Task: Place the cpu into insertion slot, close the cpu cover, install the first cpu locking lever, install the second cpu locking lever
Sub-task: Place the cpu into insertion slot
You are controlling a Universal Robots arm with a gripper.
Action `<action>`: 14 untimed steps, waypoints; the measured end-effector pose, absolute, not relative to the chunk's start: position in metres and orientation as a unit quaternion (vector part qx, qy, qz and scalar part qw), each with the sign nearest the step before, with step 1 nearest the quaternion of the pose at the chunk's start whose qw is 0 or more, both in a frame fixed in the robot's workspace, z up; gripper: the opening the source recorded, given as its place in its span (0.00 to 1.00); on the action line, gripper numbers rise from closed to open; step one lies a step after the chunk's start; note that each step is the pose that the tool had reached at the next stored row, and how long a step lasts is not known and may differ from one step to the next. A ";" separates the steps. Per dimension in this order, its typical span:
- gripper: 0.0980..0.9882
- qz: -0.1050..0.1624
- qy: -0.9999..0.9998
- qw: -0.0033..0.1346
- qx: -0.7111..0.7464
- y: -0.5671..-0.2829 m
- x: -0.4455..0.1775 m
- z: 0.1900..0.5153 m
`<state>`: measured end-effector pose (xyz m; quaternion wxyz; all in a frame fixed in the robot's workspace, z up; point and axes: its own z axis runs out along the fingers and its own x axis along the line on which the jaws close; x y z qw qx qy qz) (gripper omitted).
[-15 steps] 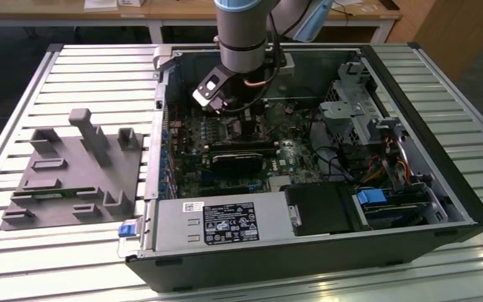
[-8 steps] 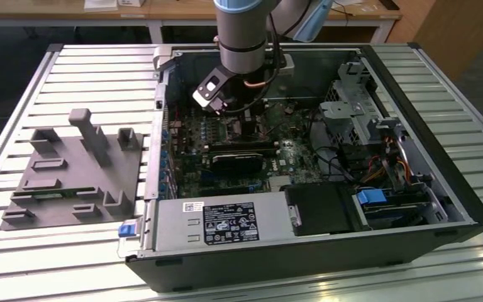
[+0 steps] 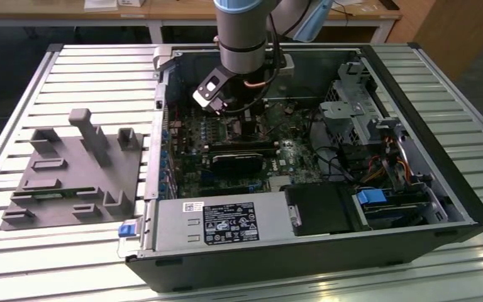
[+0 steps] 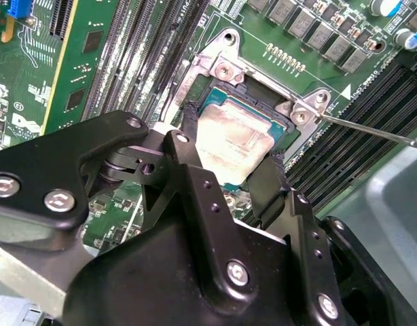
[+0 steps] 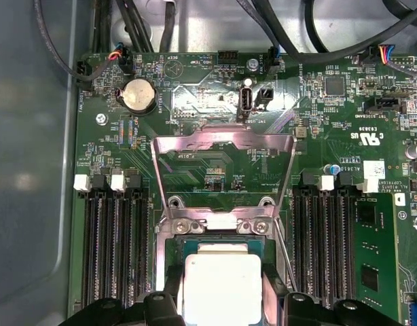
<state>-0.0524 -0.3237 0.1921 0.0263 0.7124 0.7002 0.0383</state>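
The cpu (image 4: 230, 136) (image 5: 222, 285), a silvery-grey square, lies in the insertion slot (image 4: 219, 68) (image 5: 221, 223) on the green board. My gripper (image 4: 229, 159) (image 3: 239, 123) reaches down into the computer case. Its two black fingers (image 4: 187, 146) press on opposite edges of the chip, so it is shut on the cpu. The cpu cover (image 5: 223, 141) stands swung open behind the slot, its window showing the board. A thin locking lever (image 4: 375, 132) (image 5: 284, 248) sticks out beside the slot, unlatched.
Long black memory slots (image 5: 113, 244) (image 5: 324, 238) flank the socket. The open case (image 3: 409, 126) walls in the board, with cables, a drive cage and a power supply (image 3: 216, 220). A grey fixture block (image 3: 73, 170) sits at the exterior view's left.
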 end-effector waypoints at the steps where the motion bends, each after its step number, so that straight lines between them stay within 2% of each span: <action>1: 0.49 0.038 0.700 0.026 0.712 -0.324 -0.052 0.192; 5: 0.51 0.038 0.700 0.026 0.712 -0.324 -0.052 0.192; 6: 0.58 0.038 0.700 0.026 0.712 -0.324 -0.052 0.192; 14: 0.58 0.038 0.700 0.026 0.712 -0.324 -0.052 0.197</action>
